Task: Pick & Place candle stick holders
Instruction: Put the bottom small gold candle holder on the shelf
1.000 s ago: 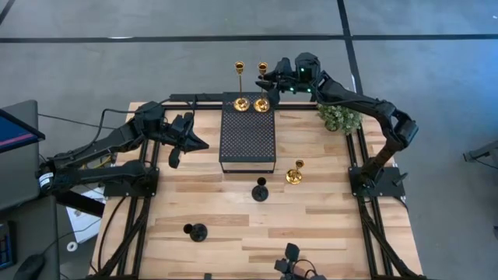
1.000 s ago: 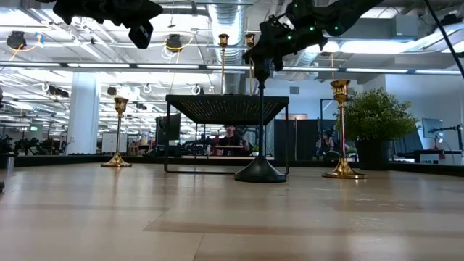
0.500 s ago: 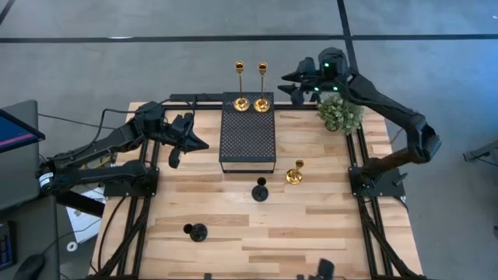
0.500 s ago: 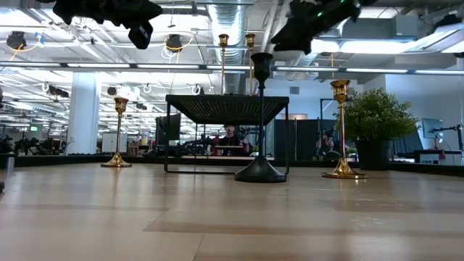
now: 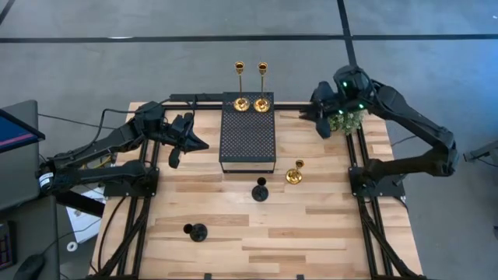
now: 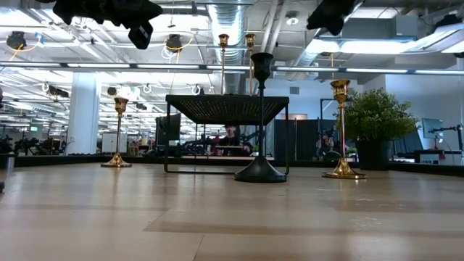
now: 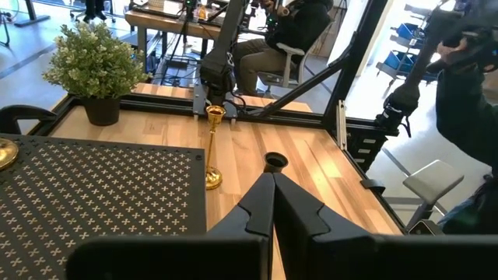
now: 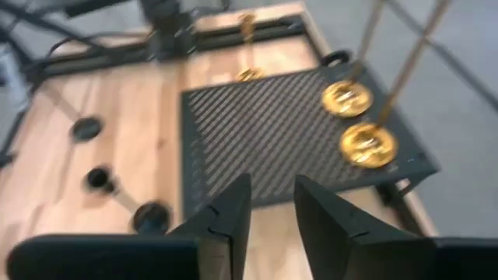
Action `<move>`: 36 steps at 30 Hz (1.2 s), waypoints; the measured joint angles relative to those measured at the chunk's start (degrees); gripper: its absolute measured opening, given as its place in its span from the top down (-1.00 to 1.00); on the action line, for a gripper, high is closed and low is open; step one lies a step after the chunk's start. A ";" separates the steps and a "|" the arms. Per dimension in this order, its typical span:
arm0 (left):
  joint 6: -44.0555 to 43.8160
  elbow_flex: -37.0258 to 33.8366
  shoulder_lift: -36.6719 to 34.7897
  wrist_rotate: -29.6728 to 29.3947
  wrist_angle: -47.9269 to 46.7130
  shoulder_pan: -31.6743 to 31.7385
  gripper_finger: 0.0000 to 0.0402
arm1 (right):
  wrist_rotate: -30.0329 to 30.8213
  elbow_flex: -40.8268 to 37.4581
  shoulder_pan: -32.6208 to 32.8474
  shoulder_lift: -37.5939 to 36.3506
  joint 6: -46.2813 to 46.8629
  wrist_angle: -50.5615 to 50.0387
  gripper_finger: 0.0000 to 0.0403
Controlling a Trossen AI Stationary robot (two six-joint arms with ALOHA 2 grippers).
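Two tall gold candle stick holders (image 5: 240,103) (image 5: 262,103) stand on their round bases at the far end of the black perforated platform (image 5: 247,140). A short gold holder (image 5: 294,175) and a black holder (image 5: 260,190) stand on the table near the platform's right near corner. A second black holder (image 5: 196,232) stands near the front left. Another gold holder (image 6: 117,138) stands left of the platform, under my left arm in the high view. My right gripper (image 5: 320,120) (image 8: 272,214) is open and empty, high beside the plant. My left gripper (image 5: 191,140) (image 7: 272,206) is shut and empty, left of the platform.
A small bushy green plant (image 6: 373,116) in a dark pot stands at the table's far right corner, partly under my right gripper. The platform stands raised on thin legs (image 6: 168,138). A person sits at a desk (image 7: 284,31) beyond the table's right side.
My right gripper has drawn away from the two tall gold holders on the platform's far end, going toward the table's right edge and somewhat nearer, and now hangs by the plant. The holders stand as before.
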 joint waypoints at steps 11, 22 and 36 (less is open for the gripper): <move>0.00 0.00 0.00 0.01 -0.03 0.00 0.97 | 4.07 -10.49 9.61 -9.49 6.14 0.17 0.71; 0.02 0.00 -0.02 0.01 -0.03 0.00 0.97 | 11.73 -26.32 17.12 -18.08 17.06 12.94 0.71; 0.24 0.00 -0.02 0.01 -0.03 0.00 0.97 | 21.21 -34.12 25.81 -18.35 22.72 20.60 0.71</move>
